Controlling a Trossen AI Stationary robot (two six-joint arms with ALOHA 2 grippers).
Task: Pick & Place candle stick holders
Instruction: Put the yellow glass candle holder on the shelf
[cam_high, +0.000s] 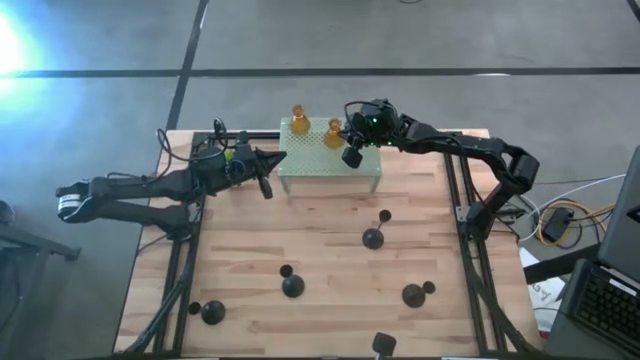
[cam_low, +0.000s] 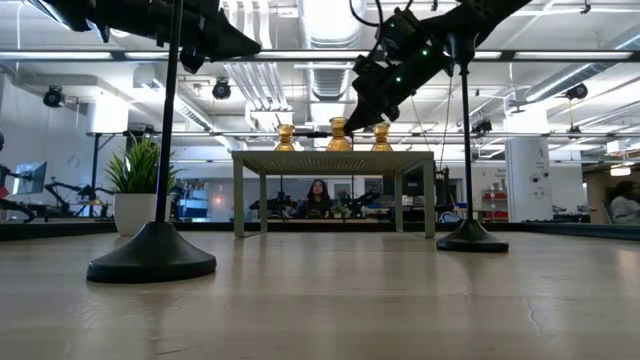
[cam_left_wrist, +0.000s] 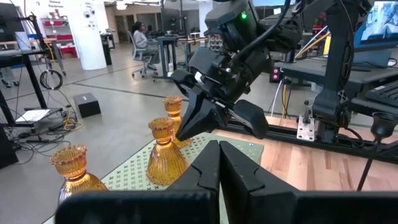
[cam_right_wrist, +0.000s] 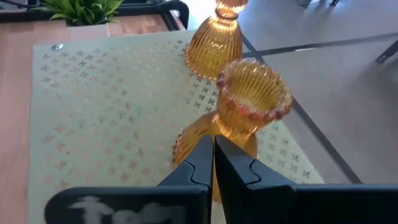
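Three amber holders (cam_left_wrist: 165, 154) stand upright on the mint-green perforated stand (cam_high: 330, 165); they also show in the low view (cam_low: 338, 135). Several black holders (cam_high: 373, 238) stand on their round bases on the wooden table. My right gripper (cam_right_wrist: 213, 163) is shut above the stand's far right part, its tips close before one amber holder (cam_right_wrist: 252, 99). My left gripper (cam_left_wrist: 219, 163) is shut and empty, just off the stand's left edge (cam_high: 265, 180). My right gripper's shut fingertips (cam_right_wrist: 205, 155) slant down in front of the nearest amber holder's stem and base (cam_right_wrist: 193, 138). I cannot tell whether they touch it. The holder stands upright on the stand.
A small potted plant (cam_low: 138, 195) stands at the table's far left, beside the stand. Black holders stand at mid right (cam_high: 373, 238), near middle (cam_high: 292, 286), near left (cam_high: 213, 312) and near right (cam_high: 412, 295). Bare wood lies between them and the stand.
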